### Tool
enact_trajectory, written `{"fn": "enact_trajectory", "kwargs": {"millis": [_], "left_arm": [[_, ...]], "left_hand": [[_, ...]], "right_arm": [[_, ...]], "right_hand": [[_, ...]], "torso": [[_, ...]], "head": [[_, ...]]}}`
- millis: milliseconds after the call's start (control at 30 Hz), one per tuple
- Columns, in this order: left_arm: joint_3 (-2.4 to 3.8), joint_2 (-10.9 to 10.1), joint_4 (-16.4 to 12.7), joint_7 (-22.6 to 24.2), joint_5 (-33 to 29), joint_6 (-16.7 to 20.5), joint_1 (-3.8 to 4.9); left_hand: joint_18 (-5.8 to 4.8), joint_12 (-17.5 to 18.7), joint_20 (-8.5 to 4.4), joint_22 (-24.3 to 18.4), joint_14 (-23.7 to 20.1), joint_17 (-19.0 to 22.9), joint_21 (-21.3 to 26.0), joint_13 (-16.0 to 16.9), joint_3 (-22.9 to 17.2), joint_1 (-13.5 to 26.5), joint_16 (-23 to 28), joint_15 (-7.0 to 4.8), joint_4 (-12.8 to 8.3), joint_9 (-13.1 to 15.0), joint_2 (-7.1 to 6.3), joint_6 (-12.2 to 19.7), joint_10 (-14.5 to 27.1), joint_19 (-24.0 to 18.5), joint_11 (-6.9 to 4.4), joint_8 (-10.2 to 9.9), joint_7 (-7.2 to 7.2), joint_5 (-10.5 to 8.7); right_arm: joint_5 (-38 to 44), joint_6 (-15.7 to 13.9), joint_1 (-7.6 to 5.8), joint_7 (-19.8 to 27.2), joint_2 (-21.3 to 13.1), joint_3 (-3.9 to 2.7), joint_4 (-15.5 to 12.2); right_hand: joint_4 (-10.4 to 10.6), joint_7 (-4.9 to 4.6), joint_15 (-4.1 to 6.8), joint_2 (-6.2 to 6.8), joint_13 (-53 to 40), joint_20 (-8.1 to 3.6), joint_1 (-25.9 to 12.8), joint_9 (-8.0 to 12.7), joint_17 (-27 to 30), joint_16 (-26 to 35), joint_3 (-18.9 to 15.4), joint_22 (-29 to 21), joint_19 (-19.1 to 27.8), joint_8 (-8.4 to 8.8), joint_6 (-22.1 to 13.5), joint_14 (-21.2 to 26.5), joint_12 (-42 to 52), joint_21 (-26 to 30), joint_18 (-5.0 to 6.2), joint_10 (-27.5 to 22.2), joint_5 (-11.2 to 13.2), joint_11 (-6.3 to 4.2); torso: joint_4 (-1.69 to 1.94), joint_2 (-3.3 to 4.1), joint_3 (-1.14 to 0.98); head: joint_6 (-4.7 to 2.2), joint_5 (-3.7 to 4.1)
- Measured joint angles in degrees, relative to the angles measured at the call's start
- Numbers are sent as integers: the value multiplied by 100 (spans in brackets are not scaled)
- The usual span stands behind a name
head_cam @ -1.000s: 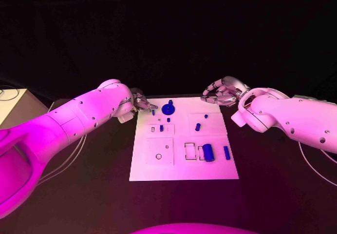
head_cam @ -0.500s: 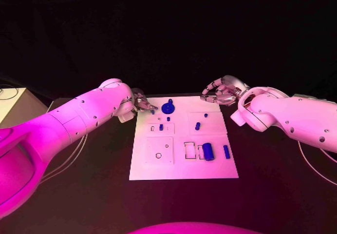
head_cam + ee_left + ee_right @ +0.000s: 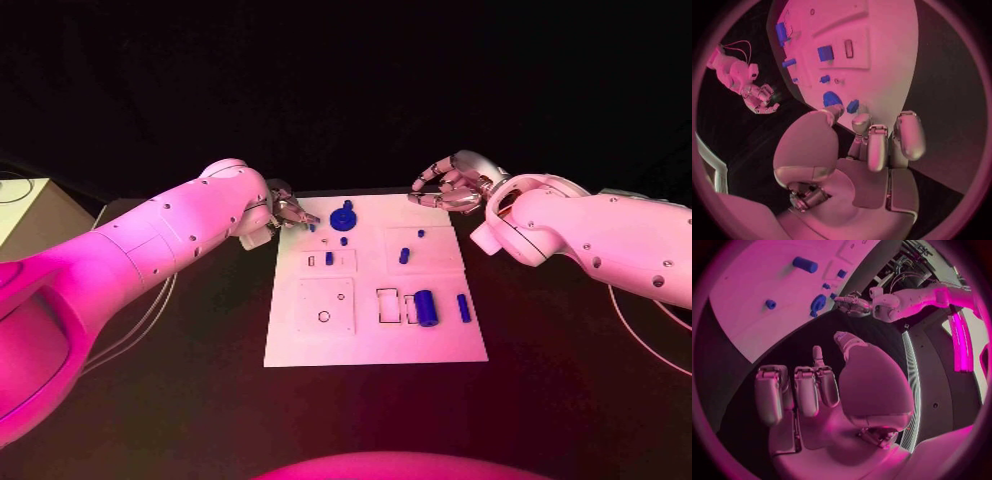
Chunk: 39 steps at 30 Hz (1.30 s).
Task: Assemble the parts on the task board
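The white task board [image 3: 368, 330] lies mid-table. At its far end stands a blue gear [image 3: 343, 218], also seen as gear [image 3: 831, 98] and gear [image 3: 817, 304]. A large blue cylinder [image 3: 426, 307] and a blue bar [image 3: 464, 307] lie near the right side, and small blue pieces [image 3: 327, 258] are dotted about the middle. My left hand [image 3: 289, 212] is at the far-left corner. Its thumb and a fingertip flank a small blue peg [image 3: 852, 106], and I cannot tell if they grip it. My right hand [image 3: 453, 187] hovers past the far-right corner, fingers curled in, holding nothing.
A pale box [image 3: 20, 215] stands at the table's left edge, and thin cables [image 3: 152, 305] run under my left arm. Empty outlined slots [image 3: 326, 305] mark the board's near half. Black table surrounds the board.
The camera has shifted slightly. Both hands and the parts keep their places on and around the board.
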<state>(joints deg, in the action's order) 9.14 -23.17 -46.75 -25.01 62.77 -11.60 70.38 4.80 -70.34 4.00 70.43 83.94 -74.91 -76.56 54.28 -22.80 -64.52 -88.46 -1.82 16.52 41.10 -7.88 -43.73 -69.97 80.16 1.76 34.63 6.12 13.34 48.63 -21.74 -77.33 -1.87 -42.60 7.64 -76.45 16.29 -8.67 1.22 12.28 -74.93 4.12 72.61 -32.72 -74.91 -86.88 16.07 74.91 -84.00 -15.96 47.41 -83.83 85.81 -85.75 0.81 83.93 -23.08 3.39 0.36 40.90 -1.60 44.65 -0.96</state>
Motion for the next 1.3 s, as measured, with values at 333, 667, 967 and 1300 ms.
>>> {"fn": "enact_trajectory", "kwargs": {"millis": [333, 667, 967, 1300], "left_arm": [[-1, -1, -2, 0, -94, 3, 0], [-3, 11, 46, 54, -320, -7, 4], [-33, 44, 118, 99, -458, -80, 13], [-52, 42, 148, 112, -553, -183, 17]], "left_hand": [[0, 0, 0, -3, 0, 0, -20, -53, -319, -312, 0, 0, -61, 27, 224, -20, -16, 0, -25, 113, -20, 0], [0, 29, 0, -24, 0, 0, -19, -149, -684, -587, 0, 0, -212, 27, 240, 52, 36, 0, -33, 152, -8, 0], [0, 29, 0, -24, 0, 0, -19, -149, -870, -655, 0, 0, -284, 14, 248, 72, 36, -1, -33, 152, -28, -2], [0, 29, 0, -4, 0, 0, -19, -166, -1511, -762, 0, 0, -593, -48, 189, 94, 36, -1, -32, 162, -6, 74]], "right_arm": [[3, 0, -3, 0, 5, -2, 5], [4, 2, -3, -2, 30, -2, 12], [5, 3, -3, -2, 54, -2, 18], [5, 6, -3, -2, 58, -2, 21]], "right_hand": [[0, 0, 0, 0, 1, 0, 0, 0, 0, 0, 0, -1, 0, 0, 0, 0, 0, 0, 0, 0, 0, 0], [0, 0, 0, 0, 1, 0, 0, 0, 0, 0, 0, -1, 0, 0, 0, 0, 0, 0, 0, 0, 0, 0], [0, 0, 0, 0, 1, 0, 0, 0, 0, 0, 0, 4, 0, 0, 0, 0, 0, 0, 0, 0, 0, 0], [0, 0, 0, 0, 2, 0, 0, 0, 0, 0, 0, 3, 0, -23, 0, 0, 0, 0, 0, 0, 0, 0]], "torso": [[2, -9, -7], [1, -4, -9], [-3, 0, -8], [4, -6, -7]], "head": [[22, 4], [27, -6], [46, -4], [57, 1]]}}
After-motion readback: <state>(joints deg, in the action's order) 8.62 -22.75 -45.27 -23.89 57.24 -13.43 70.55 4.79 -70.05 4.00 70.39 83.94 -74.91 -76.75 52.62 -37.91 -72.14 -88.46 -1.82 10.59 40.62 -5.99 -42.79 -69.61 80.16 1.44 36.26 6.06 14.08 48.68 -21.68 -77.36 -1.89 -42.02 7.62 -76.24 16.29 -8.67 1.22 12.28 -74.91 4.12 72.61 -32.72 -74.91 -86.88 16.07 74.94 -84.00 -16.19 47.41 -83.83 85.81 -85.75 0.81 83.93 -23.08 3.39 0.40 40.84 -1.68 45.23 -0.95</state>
